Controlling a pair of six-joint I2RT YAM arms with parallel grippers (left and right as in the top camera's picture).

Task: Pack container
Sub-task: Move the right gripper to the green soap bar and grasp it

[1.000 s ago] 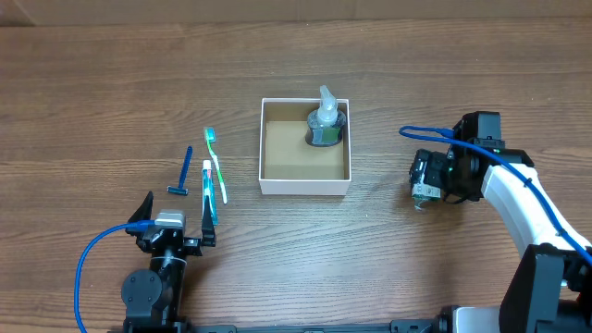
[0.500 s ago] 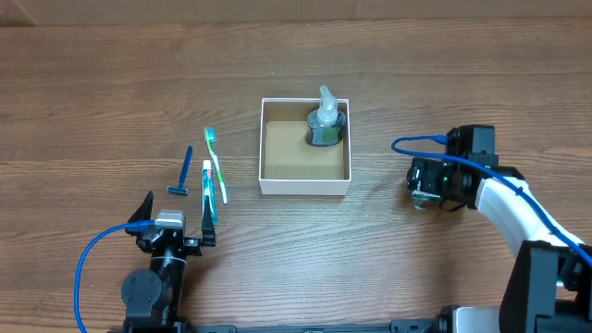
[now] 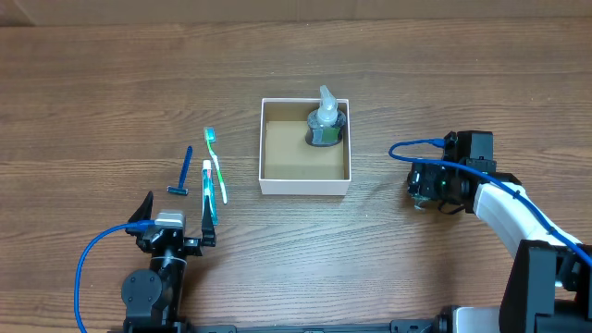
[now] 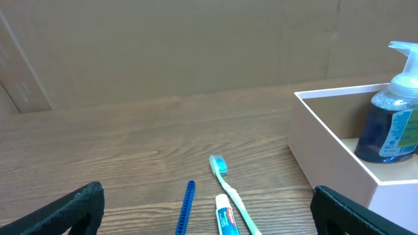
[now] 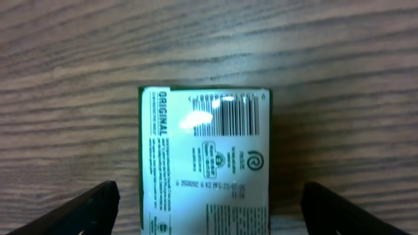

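Note:
The container (image 3: 305, 186), a white square box with a brown inside, sits mid-table with a blue pump bottle (image 3: 326, 127) in its far right corner. My right gripper (image 3: 424, 185) hangs over a green-and-white packet (image 5: 204, 156) to the box's right. It is open (image 5: 212, 212), a finger on each side of the packet with a gap on both. My left gripper (image 3: 178, 208) rests open near the front left edge. In the left wrist view (image 4: 208, 212) it faces a toothbrush (image 4: 230, 189), a toothpaste tube (image 4: 225, 219) and a blue razor (image 4: 185, 207). The container's wall (image 4: 333, 153) is at the right.
The toothbrush (image 3: 215, 165), toothpaste tube (image 3: 207, 180) and razor (image 3: 183, 174) lie side by side left of the box. Blue cables run from both arms. A cardboard wall (image 4: 163, 46) stands along the table's far edge.
My right arm has lowered slightly toward the packet and its wrist has turned. The left arm and the objects have not moved.

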